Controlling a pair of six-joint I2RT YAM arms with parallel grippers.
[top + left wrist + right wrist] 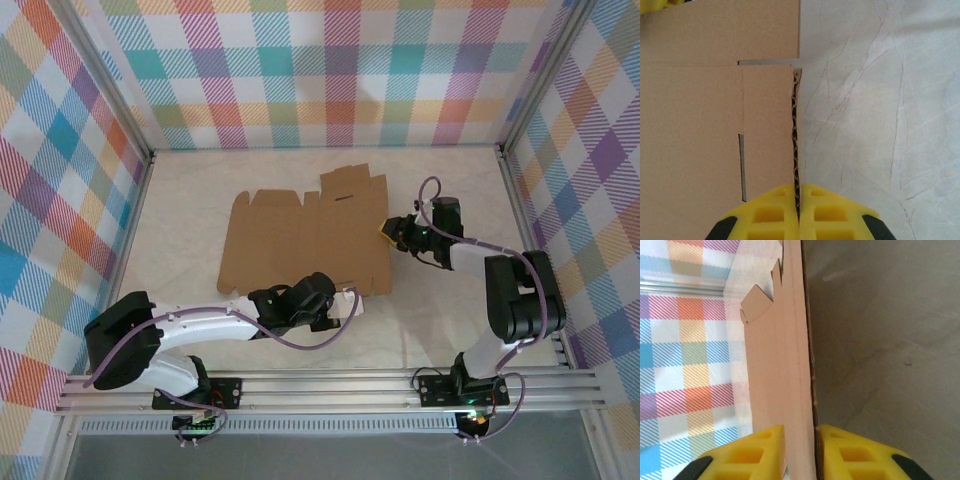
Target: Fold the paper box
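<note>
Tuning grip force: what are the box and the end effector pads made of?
The box: corrugated cardboard, matte brown, unprinted; wavy fluting shows along its cut edge. The pads: yellow, matte, moulded with square pockets; probably rubber or foam, can't tell which.

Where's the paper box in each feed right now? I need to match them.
Top external: paper box spread open at centre of table.
Left wrist: box fills left half, edge between left gripper jaws.
Right wrist: box edge-on, between right gripper jaws.
Shared: pale marbled table.
</note>
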